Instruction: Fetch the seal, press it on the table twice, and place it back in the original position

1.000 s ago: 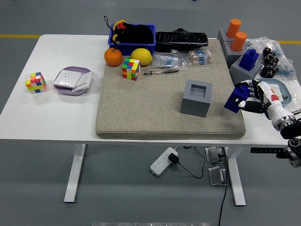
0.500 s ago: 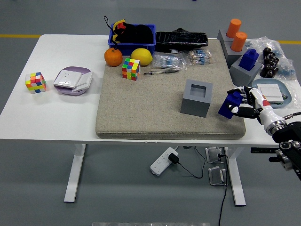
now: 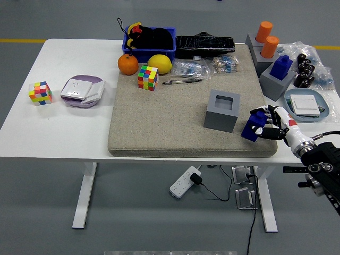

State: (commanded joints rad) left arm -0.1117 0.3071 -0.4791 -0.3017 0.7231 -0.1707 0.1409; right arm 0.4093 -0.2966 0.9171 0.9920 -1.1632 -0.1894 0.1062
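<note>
Gripping blue seal [image 3: 252, 127] — right hand [image 3: 270, 126] — seal tilted, over mat [image 3: 159, 117].

A robotics lab: white height-adjustable table [image 3: 64, 133] on grey floor [image 3: 42, 212] with yellow line tape [image 3: 21, 40] at upper left.

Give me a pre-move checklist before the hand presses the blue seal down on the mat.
1. Seal in grasp: ok. The right hand is shut on the blue seal.
2. Seal over the mat: ok. It sits above the beige mat, near its front right corner.
3. Clearance from the grey holder: ok, a gap shows between them.
4. Seal upright: not ok, it looks tilted.
5. Seal face touching the mat: cannot tell from this view.
6. Left hand clear of the work area: ok, it is out of view.
</note>
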